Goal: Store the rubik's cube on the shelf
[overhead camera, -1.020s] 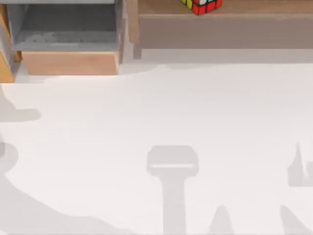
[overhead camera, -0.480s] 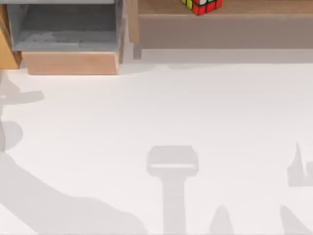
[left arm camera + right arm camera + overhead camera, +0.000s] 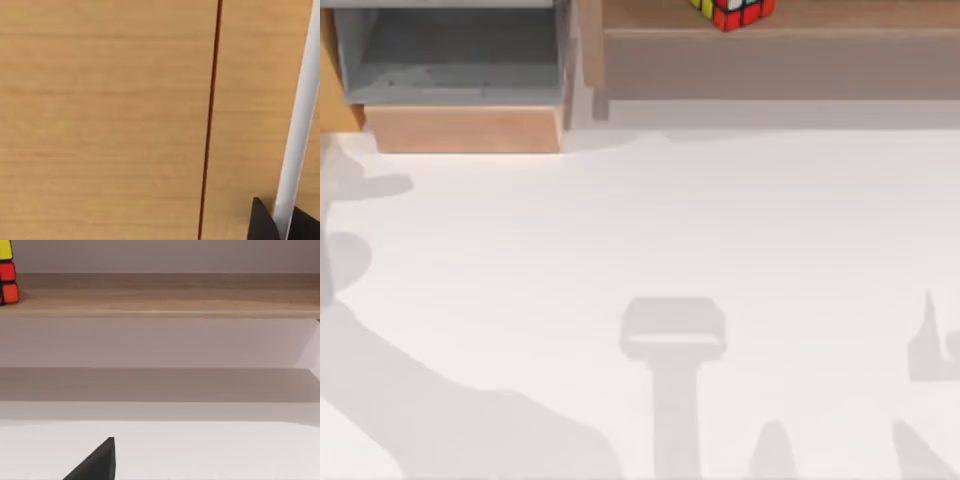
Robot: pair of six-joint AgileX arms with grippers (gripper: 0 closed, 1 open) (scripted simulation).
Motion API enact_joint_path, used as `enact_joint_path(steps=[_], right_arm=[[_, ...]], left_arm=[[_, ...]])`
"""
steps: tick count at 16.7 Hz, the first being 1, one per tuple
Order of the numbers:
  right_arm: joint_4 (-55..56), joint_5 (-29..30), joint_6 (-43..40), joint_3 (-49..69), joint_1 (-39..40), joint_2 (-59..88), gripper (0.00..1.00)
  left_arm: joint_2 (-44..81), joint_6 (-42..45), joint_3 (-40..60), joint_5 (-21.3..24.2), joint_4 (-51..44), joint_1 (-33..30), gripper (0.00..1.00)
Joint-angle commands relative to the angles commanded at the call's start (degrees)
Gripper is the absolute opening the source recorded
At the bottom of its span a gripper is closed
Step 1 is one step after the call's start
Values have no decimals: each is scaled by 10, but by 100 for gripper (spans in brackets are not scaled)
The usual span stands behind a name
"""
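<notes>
white table (image 3: 720, 220) | rubik's cube (image 3: 732, 12) on shelf (image 3: 820, 15) | claw states unclear

A rendered tabletop test scene rather than a lived-in room: a plain, flat white table (image 3: 720, 220) with smooth, textureless surfaces and soft grey shadows, bearing 2 simple furnishings at its far edge, a long light-wood shelf (image 3: 780, 60) and a smaller wooden box with a grey inside (image 3: 460, 90).

The rubik's cube (image 3: 732, 12) and shelf (image 3: 780, 60) are cut off
</notes>
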Motion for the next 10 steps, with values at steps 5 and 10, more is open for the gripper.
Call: enact_joint_path(steps=[5, 10], right_arm=[[0, 0, 0, 0, 0, 0, 100], [0, 0, 0, 0, 0, 0, 100]], left_arm=[[0, 0, 0, 0, 0, 0, 45], [0, 0, 0, 0, 0, 0, 83]])
